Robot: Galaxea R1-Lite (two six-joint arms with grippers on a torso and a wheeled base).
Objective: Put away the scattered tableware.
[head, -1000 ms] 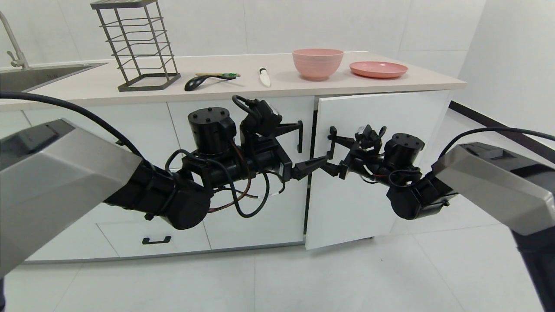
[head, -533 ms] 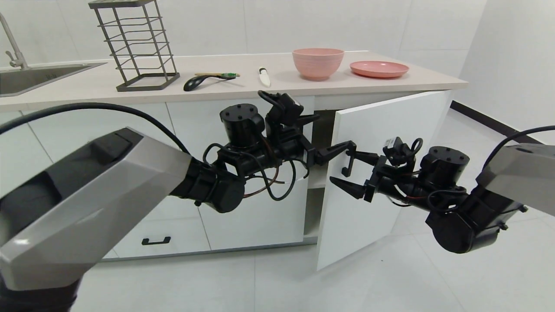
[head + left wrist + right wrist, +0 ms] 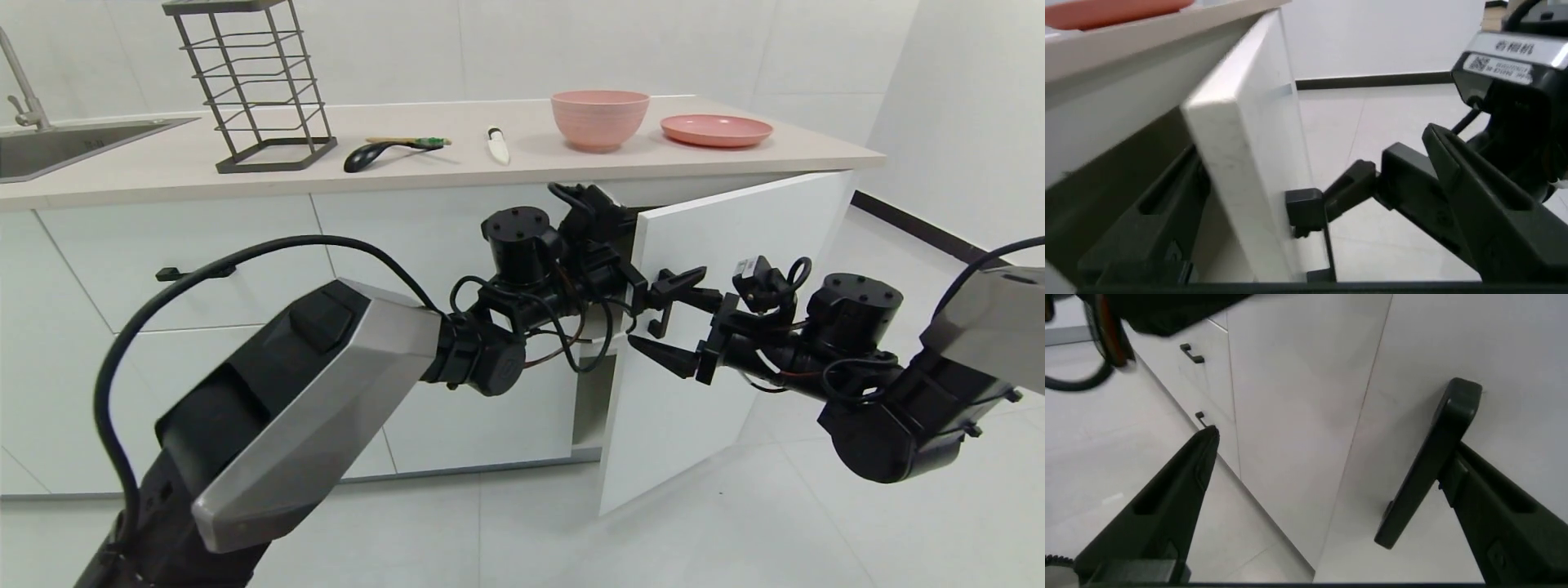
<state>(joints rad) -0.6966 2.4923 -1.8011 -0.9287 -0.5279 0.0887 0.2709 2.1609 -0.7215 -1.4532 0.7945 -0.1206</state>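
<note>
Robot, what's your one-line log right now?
cabinet door: ajar | right end effector: open, at handle | left end effector: straddling door edge | bowl, plate: on counter

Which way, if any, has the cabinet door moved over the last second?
Yes. The cabinet door swung further open, its handle edge away from the countertop's front.

White tiled wall, pale tiled floor, white cabinets under beige countertop, steel sink at left.
</note>
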